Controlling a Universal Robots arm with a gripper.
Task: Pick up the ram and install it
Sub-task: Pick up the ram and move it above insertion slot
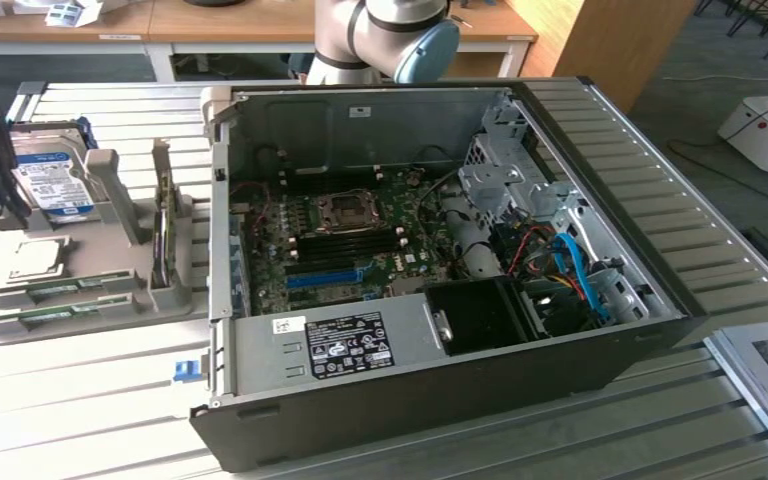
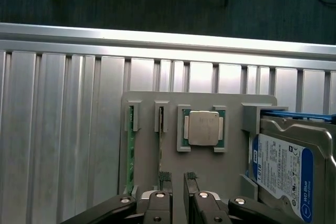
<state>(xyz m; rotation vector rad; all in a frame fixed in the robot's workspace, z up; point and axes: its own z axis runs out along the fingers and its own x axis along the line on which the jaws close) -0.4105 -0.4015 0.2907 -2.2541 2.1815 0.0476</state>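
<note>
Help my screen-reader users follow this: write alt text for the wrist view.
The open gripper hangs above a grey holder on a ribbed metal table. The holder carries two green ram sticks on edge, a processor chip in a square recess, and a blue-labelled hard drive at its side.

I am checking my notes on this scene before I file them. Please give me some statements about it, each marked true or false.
1. The gripper holds a ram stick. False: its jaws stand open and empty, and the ram sticks lie in the grey holder.
2. A processor chip lies in the holder between the ram sticks and the hard drive. True.
3. The computer case is closed. False: it is open, and the motherboard shows.
4. The hard drive's label is blue and white. True.
</note>
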